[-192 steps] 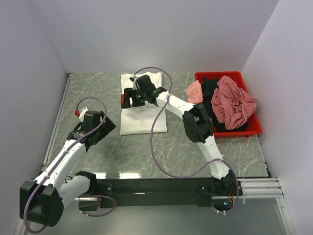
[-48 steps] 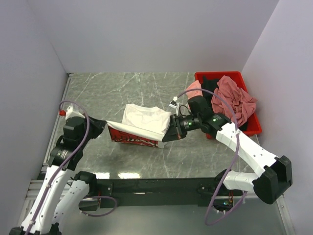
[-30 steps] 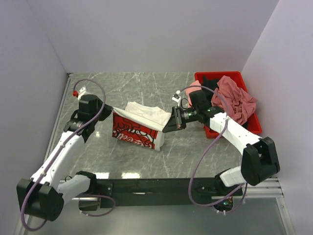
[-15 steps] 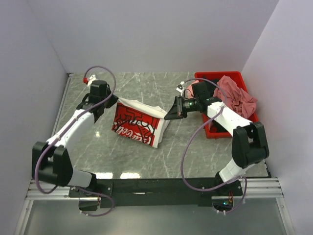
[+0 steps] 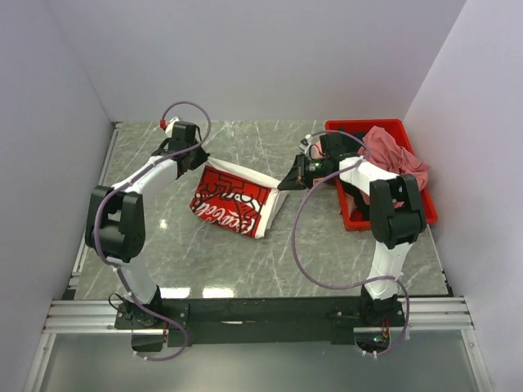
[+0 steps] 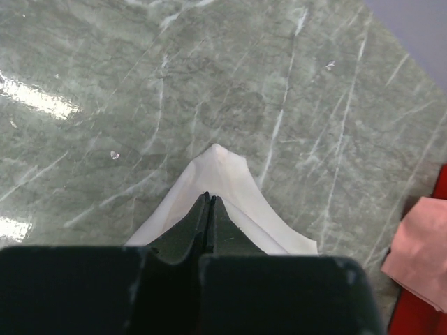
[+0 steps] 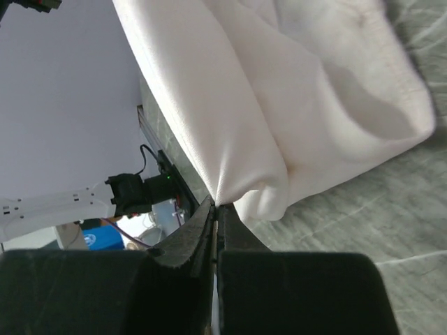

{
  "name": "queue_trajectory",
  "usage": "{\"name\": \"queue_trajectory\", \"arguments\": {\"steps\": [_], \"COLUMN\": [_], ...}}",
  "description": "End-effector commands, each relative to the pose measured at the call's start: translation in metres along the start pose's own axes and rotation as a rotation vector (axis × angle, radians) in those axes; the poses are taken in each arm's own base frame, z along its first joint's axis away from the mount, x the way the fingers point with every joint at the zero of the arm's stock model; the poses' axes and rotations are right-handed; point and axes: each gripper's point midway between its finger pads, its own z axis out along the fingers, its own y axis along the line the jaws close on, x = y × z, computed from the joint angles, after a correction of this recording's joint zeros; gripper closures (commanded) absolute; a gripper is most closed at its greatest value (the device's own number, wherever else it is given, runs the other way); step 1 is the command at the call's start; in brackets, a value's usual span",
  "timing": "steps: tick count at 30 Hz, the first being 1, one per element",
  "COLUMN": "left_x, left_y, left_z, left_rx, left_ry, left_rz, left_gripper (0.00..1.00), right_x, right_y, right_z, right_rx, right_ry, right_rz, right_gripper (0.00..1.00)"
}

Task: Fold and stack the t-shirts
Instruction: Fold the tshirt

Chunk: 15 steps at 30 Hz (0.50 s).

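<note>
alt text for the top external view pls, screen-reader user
The left end effector and right end effector each pinch a corner of a white t-shirt with a red graphic, stretched between them over a grey marble table. At right, a red bin holds crumpled rose and black shirts.

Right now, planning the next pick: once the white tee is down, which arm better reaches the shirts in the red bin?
Probably right. The right hand pinches the white tee just beside the red bin; the left hand grips its opposite corner, farther from the bin.
</note>
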Motion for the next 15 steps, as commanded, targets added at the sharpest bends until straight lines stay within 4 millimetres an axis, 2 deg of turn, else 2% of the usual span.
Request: {"name": "queue_trajectory", "arguments": {"steps": [1, 8, 13, 15], "left_x": [-0.028, -0.003, 0.007, 0.007], "left_y": [-0.007, -0.010, -0.012, -0.011], "left_z": [0.007, 0.038, 0.046, 0.047], "left_rx": [0.004, 0.031, 0.054, 0.042], "left_ry": [-0.072, 0.028, 0.073, 0.076], "left_rz": [0.020, 0.063, 0.070, 0.073], "left_gripper": [1.00, 0.99, 0.99, 0.96], "right_x": [-0.018, -0.021, -0.024, -0.027], "right_y": [-0.003, -0.018, -0.035, -0.035], "right_z": [-0.002, -0.001, 0.001, 0.000], "right_rx": [0.000, 0.033, 0.085, 0.079], "right_ry": [-0.035, -0.056, -0.076, -0.081], "right_rz": [0.017, 0.061, 0.099, 0.099], "right_gripper": [1.00, 1.00, 0.99, 0.89]}}
